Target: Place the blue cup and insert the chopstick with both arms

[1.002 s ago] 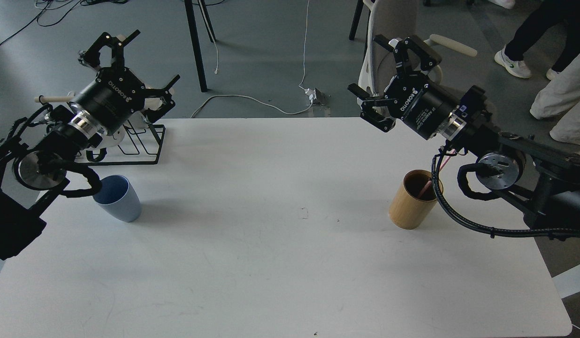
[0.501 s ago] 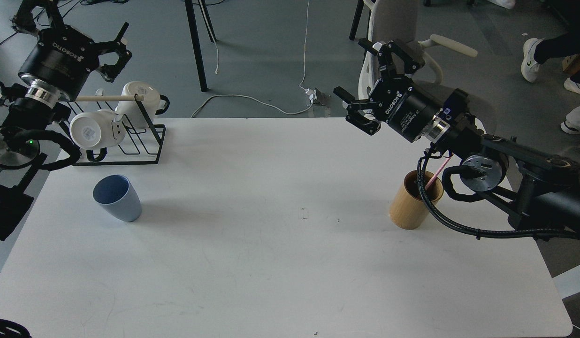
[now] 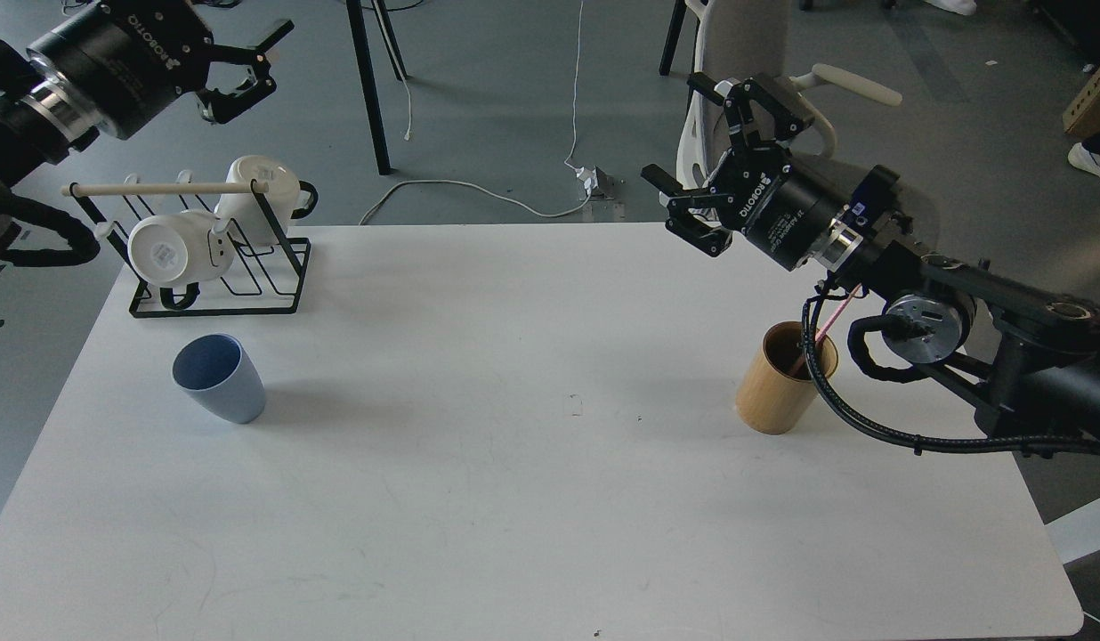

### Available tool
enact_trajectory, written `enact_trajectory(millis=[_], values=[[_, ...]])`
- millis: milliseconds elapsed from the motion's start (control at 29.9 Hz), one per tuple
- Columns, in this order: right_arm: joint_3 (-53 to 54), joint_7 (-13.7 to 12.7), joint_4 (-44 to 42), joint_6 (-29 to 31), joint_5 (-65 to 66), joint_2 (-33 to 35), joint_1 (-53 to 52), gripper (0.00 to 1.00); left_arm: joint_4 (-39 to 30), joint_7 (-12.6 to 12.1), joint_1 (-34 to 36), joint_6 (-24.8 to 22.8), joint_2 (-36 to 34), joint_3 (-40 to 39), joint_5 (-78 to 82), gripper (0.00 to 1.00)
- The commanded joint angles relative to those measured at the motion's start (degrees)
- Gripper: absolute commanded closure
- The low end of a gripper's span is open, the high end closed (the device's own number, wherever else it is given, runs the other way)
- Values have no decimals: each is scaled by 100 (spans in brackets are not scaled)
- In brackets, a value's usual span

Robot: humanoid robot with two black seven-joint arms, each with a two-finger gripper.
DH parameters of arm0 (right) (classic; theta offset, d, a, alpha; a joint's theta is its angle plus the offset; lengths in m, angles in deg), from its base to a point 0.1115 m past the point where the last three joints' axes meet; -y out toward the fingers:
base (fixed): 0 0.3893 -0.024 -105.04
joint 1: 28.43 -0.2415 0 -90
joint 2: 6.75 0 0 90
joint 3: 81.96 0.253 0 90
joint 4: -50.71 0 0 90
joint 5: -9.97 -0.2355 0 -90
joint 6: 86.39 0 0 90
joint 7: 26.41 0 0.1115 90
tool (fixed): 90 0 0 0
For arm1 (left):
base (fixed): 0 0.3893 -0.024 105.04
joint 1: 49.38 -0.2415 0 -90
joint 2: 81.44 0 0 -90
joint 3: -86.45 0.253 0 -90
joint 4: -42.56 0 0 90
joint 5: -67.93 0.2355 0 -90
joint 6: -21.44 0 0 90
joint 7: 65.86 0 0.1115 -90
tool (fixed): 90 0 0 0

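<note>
Nothing is grasped yet: both the left gripper [image 3: 238, 67] and right gripper [image 3: 706, 182] hang spread open above the table [image 3: 514, 499], the blue cup [image 3: 219, 377] just before the mug rack [image 3: 216, 258], the chopstick [image 3: 817, 340] in the bamboo holder [image 3: 781, 383], so reaching comes next.

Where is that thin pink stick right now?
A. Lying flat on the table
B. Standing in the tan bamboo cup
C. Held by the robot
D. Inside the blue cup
B: the chopstick leans inside the bamboo cup, its upper end rising past the rim beside the arm's cable.
</note>
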Motion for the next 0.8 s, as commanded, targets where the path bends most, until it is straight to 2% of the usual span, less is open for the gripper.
enact_trajectory(millis=[0, 67, 134, 200, 267, 334, 367, 468, 535, 601, 768], values=[[74, 0, -8, -8, 408, 33, 33, 1, -360, 14, 90, 1, -871, 145, 390, 2], [127, 0, -8, -8, 444, 33, 41, 1, -500, 93, 204, 1, -1144, 136, 1022, 6], [188, 0, -16, -8, 444, 33, 41, 1, -816, 399, 257, 1, -1451, 136, 1786, 8], [267, 0, -25, -8, 444, 42, 50, 1, -1246, 969, 231, 1, -1689, 154, 2787, 7], [346, 0, -51, -8, 444, 51, 94, 1, -1843, 1681, 178, 1, -1848, 232, 4139, 4], [399, 0, -52, -8, 444, 94, 120, 1, -2266, 2480, 178, 1, -2058, 644, 5510, 2], [417, 0, -52, -8, 444, 112, 129, 1, -2320, 2744, 178, 389, -2146, 977, 6030, 2], [417, 0, -52, -8, 453, 130, 208, 1, -2294, 2744, 195, 1646, -2165, 1961, 6632, 1], [417, 0, -52, -8, 444, 130, 252, 1, -2303, 2744, 195, 2227, -2200, 2454, 6641, 1], [417, 0, -52, -8, 453, 130, 296, 1, -2259, 2744, 178, 2510, -2218, 2710, 6633, 1], [417, 0, -52, -17, 453, 130, 323, 1, -1592, 2744, 143, 2581, -2069, 2852, 6685, 1]])
